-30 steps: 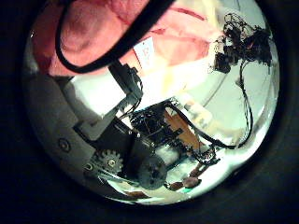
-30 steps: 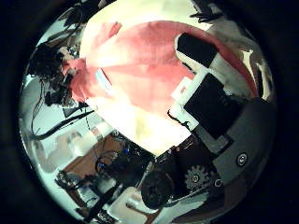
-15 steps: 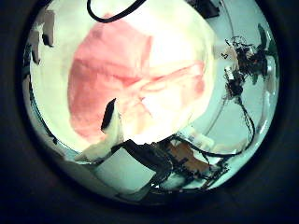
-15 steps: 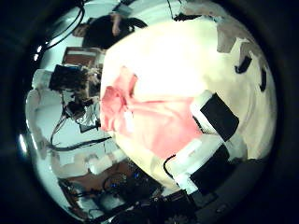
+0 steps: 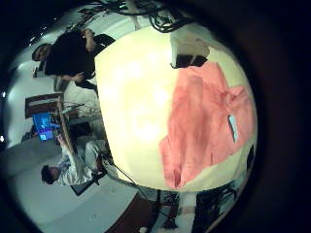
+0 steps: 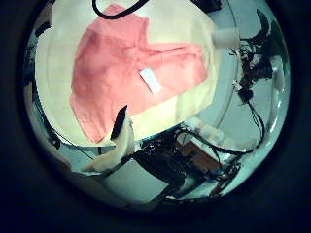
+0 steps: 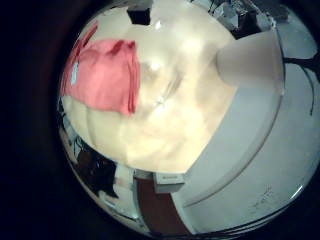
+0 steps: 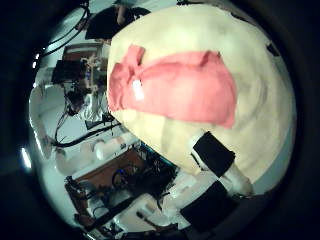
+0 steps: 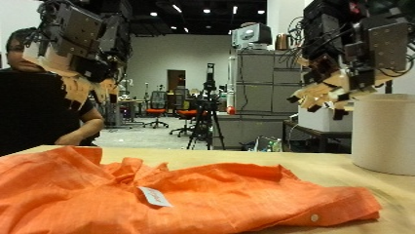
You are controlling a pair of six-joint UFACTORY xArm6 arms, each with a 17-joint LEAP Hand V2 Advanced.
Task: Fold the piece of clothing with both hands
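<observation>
Both hands hang high above the table (image 9: 384, 181), clear of the cloth. At the far left, the left hand (image 9: 81, 39) is raised well over the shirt's bulkier end. Its fingers are hard to read from outside, but its thumb-side palm view shows a finger (image 6: 119, 126) reaching out loosely over the table edge with nothing in it, and the shirt (image 6: 136, 73) spread flat well below.

Across the middle lies the orange shirt (image 9: 195, 200). It is spread over the near part of the table, rumpled and heaped higher under the left hand and thinning to a flat edge toward the right hand. A small white label (image 9: 156, 197) sits on top of it near the front. Neither hand touches the cloth.

Further right, the right hand (image 9: 340, 58) is held up above the shirt's thin end, fingers (image 9: 312, 97) loosely splayed and empty. Its thumb-side palm view shows the shirt (image 8: 180, 85) lying whole on the table, far off. Below that hand, a white cylinder (image 9: 386, 132) stands upright on the table, just beyond the cloth's end.
</observation>
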